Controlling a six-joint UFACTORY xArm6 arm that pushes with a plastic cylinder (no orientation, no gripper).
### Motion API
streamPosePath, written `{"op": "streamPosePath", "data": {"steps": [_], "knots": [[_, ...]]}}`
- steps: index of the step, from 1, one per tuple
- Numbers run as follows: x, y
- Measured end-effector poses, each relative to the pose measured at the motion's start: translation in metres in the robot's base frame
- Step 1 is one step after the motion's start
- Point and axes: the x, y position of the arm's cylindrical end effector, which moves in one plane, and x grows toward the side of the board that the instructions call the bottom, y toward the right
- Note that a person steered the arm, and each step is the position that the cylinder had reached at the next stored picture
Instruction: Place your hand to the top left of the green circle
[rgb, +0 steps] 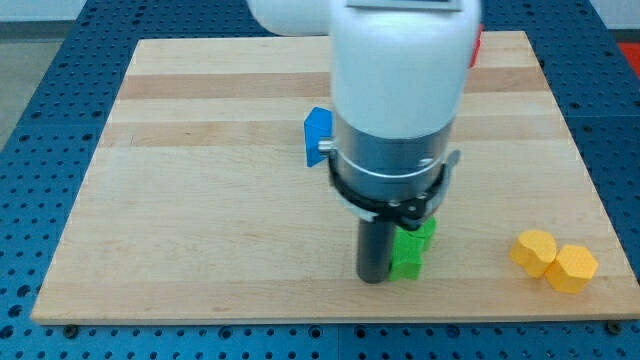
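Observation:
My arm's white and grey body fills the view's middle and hides much of the board. My tip rests on the board near the view's bottom centre. A green block lies right against the tip's right side, partly hidden by the arm; its shape cannot be made out. Another green block, rounded, shows just behind and to the right of the first.
A blue block sits left of the arm at mid-board, partly hidden. Two yellow blocks touch each other at the bottom right. A red block's edge shows at the top, right of the arm. The wooden board lies on a blue perforated table.

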Motion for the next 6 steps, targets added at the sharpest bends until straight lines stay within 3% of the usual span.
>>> {"op": "streamPosePath", "data": {"steps": [2,4,5,6], "knots": [[0.000,0.055],[0.017,0.039],[0.006,0.014],[-0.052,0.003]]}}
